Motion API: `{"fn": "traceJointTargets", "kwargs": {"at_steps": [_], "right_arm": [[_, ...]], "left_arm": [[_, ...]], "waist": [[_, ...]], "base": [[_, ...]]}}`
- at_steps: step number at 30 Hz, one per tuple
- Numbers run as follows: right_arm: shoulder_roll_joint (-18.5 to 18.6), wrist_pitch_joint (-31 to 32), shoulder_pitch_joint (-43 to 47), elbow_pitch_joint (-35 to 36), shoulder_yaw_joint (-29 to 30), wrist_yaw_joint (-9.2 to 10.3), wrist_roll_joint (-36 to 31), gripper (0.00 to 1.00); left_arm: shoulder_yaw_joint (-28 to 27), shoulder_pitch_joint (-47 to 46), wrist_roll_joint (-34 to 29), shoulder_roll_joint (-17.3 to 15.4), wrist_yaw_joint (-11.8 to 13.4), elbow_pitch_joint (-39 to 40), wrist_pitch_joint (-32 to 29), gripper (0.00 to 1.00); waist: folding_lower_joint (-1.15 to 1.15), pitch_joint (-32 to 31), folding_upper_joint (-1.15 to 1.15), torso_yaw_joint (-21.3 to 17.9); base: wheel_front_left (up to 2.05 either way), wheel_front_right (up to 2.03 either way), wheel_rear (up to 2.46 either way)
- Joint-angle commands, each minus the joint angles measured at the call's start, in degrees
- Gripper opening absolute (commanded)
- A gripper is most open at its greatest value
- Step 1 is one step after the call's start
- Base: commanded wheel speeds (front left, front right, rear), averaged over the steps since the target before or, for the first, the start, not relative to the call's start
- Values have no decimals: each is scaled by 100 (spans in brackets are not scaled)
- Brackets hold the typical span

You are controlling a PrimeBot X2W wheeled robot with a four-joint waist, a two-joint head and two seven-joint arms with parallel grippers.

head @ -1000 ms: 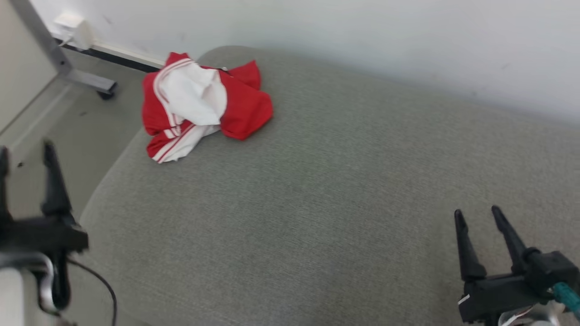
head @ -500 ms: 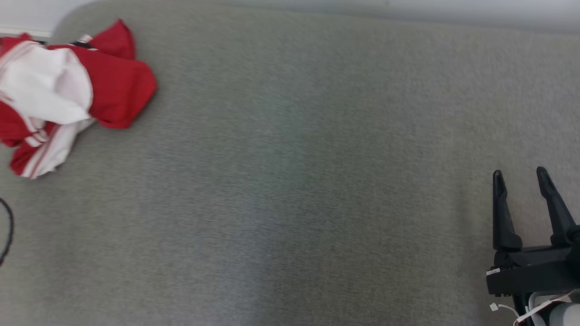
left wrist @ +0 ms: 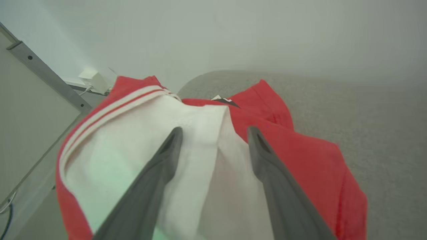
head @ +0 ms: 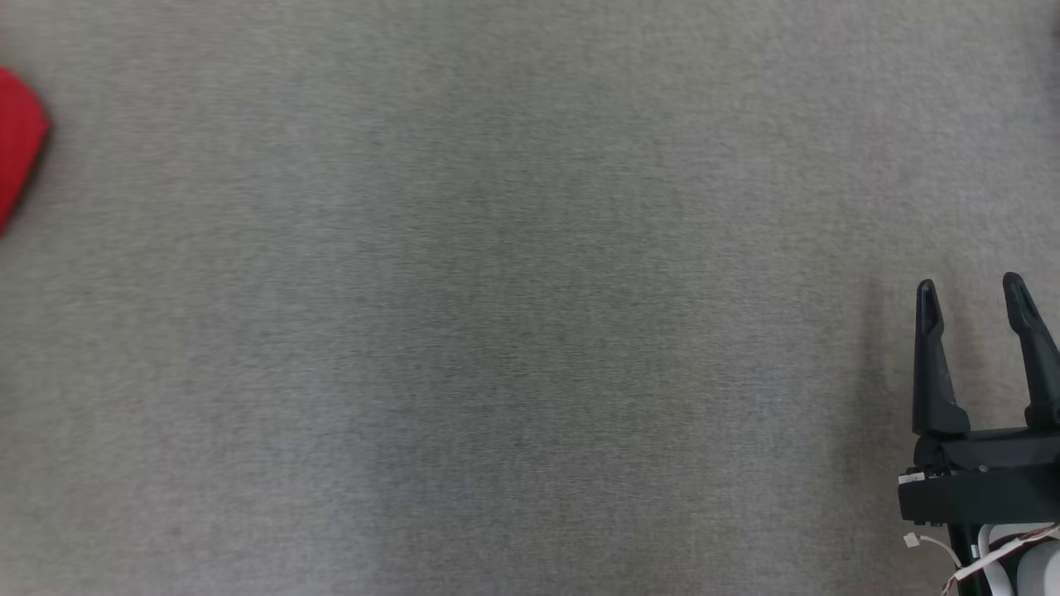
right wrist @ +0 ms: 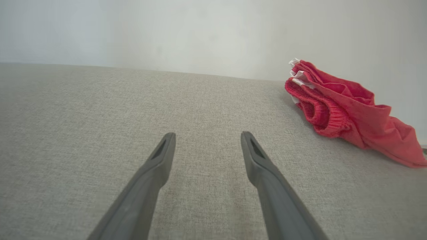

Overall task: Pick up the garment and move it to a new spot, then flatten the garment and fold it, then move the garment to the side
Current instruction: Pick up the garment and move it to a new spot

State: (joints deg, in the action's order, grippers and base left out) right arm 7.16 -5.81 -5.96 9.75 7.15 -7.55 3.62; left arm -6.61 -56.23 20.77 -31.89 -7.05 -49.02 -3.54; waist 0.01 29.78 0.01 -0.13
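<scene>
While the head camera has swung away, leaving the garment [head: 16,157] at its left edge, the left gripper [left wrist: 214,130], fingers spread, hovers close over the crumpled cloth, its white fold straight ahead between them. The right gripper [head: 970,283], spread too, holds nothing, with the garment well off. Pickup seems next.

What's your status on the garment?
Left gripper open, poised over crumpled garment. Right gripper open, above bare cushion. Nothing in the way.

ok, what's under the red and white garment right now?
The garment lies crumpled on the grey cushion, near its rounded corner. The cushion directly beneath it and the garment's lower folds are covered, so anything tucked underneath cannot be seen.
</scene>
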Motion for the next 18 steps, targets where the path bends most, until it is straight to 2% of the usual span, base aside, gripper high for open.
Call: {"fn": "traceJointTargets", "kwargs": {"at_steps": [1,6,11,12,13,14,18], "right_arm": [[-2,8,-49,43,2,12,-21,100],[27,61,-32,97,18,12,-29,100],[14,76,-44,127,5,12,-53,100],[4,82,-47,122,-9,12,-62,100],[-4,88,-46,118,-21,12,-66,100],[-10,90,-44,110,-32,12,-69,100],[-2,70,-17,52,-39,13,-28,100]], "left_arm": [[-21,-138,64,-32,5,-124,-94,100],[132,-317,103,-62,36,-715,-957,100],[201,-452,159,32,84,-1052,-1488,100],[244,-462,110,31,103,-1104,-1543,65],[258,-475,119,46,99,-1149,-1583,0],[282,-474,119,66,100,-1170,-1553,0],[312,-457,32,59,150,-955,-754,0]], "waist": [[-1,165,-1,-199],[-1,144,-1,-205],[-1,130,-1,-197],[-1,118,-1,-200],[-1,102,-1,-201],[-1,77,-1,-200],[-1,-66,-1,-182]], "base": [[0,0,0],[0,0,0],[0,0,0],[0,0,0],[0,0,0],[0,0,0],[0,0,0]]}}
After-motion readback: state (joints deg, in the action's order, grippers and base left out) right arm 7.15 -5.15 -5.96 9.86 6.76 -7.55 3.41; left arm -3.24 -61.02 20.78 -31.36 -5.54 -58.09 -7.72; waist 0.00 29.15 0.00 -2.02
